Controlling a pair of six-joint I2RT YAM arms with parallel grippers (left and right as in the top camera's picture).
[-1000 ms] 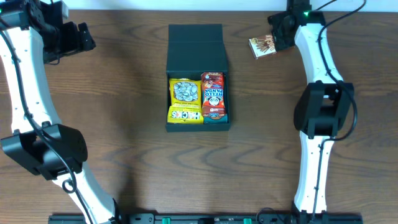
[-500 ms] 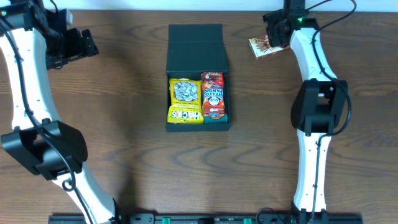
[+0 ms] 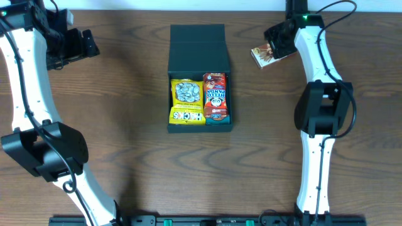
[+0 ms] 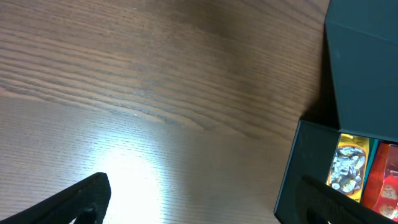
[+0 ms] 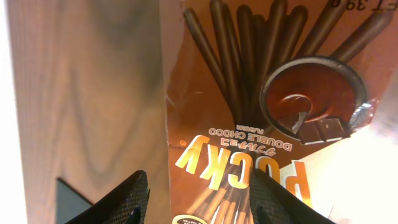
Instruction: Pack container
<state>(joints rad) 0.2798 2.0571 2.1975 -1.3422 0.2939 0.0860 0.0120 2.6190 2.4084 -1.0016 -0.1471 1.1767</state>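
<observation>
The dark container [image 3: 200, 125] lies open in the middle, its flap lid [image 3: 197, 41] folded back flat. Inside it lie a yellow snack pack [image 3: 187, 100] and a red Hello Panda pack [image 3: 215, 95]. A brown Pocky box [image 3: 262, 56] lies on the table at the far right. My right gripper [image 3: 277, 39] is low over it and open. In the right wrist view [image 5: 199, 186] one finger stands over the Pocky box [image 5: 261, 112] and the other over bare wood beside its edge. My left gripper [image 3: 88, 44] is open and empty at the far left, and the left wrist view [image 4: 205, 202] shows the container [image 4: 311, 162] to its right.
The wooden table [image 3: 125, 125] ends at a white strip along the back edge [image 3: 157, 5]. Both arm bases stand at the front edge.
My right gripper has come down and forward onto the Pocky box, which has shifted a little toward the front and tilted. My left gripper moved slightly toward the front early on, then stayed.
</observation>
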